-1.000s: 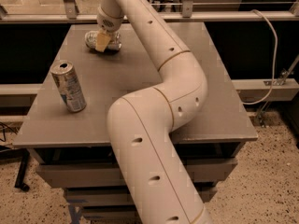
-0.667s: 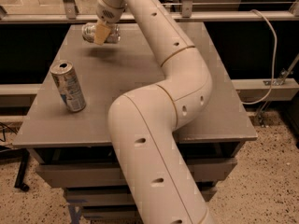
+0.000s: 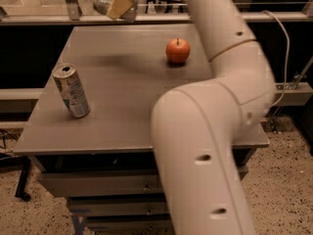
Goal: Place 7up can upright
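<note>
My gripper [image 3: 119, 4] is at the top of the camera view, raised well above the far left part of the grey table [image 3: 132, 102]. It is shut on the 7up can [image 3: 105, 0], a silvery can that lies on its side in the grip, its end facing left. One yellowish finger pad [image 3: 120, 6] covers the can's middle. The can hangs in the air, clear of the table top.
A slimmer silver can with blue markings [image 3: 72, 90] stands upright near the table's left edge. A red apple [image 3: 177, 50] sits at the far middle. My white arm [image 3: 210, 131] crosses the right half of the view. A rail [image 3: 73, 18] runs behind the table.
My gripper has lifted the 7up can off the far table top and up into the air. The apple, hidden before by the arm, now shows.
</note>
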Available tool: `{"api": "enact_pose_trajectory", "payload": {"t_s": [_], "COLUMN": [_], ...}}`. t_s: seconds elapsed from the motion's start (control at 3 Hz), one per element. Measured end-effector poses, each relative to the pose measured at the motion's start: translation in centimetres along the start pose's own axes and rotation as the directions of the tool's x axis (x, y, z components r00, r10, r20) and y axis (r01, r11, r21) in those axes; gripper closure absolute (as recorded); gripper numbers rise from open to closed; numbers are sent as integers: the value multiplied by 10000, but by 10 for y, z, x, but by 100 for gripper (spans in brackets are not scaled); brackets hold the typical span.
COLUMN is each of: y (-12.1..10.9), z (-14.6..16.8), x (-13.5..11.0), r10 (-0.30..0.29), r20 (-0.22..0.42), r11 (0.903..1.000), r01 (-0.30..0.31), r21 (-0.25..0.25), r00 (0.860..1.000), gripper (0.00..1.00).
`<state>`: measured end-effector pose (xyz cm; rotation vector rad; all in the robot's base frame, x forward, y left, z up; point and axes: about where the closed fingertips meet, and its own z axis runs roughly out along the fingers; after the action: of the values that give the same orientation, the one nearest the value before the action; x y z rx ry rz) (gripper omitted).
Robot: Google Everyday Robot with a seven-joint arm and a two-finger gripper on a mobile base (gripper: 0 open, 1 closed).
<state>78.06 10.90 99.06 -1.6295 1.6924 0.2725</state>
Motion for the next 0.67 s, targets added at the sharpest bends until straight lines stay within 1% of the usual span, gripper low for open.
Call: {"api": "enact_pose_trajectory", "payload": {"t_s": [0.33, 0.67], "y": [-2, 21], "z": [-83, -170], "x": [-9, -43], "r10": [576, 542], "r20": [1910, 3860], "r11": [9942, 9836], "r01": [-738, -1158], "r21": [784, 1383], "r00": [9799, 9209], "gripper": [100, 100]}}
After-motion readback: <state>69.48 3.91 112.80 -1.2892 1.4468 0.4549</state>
